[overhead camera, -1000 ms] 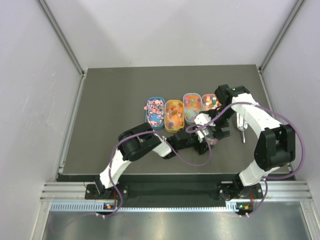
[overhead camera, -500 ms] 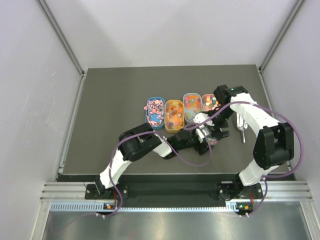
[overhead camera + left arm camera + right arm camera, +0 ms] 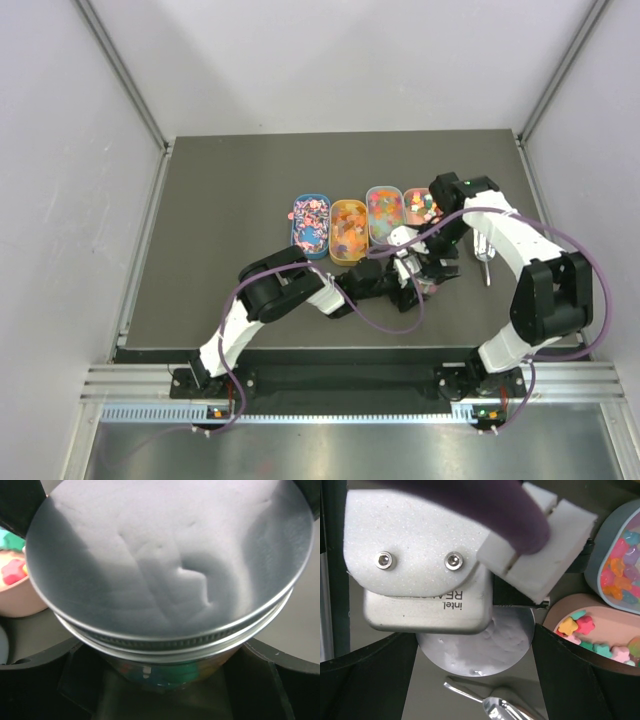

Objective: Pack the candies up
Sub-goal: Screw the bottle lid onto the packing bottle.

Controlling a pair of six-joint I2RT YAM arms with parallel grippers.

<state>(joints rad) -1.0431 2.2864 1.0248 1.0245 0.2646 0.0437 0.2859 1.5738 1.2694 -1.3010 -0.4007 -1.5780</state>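
Four oval trays of candies sit in one row at the centre of the overhead frame, with more sweets showing through the glass of the one jar just below the row's right end. My left gripper clasps that jar, jaws wide against its sides, its single silver lid on. My right gripper hangs over the lid, fingers well apart and gripping its edge. One metal scoop lies beside the jar.
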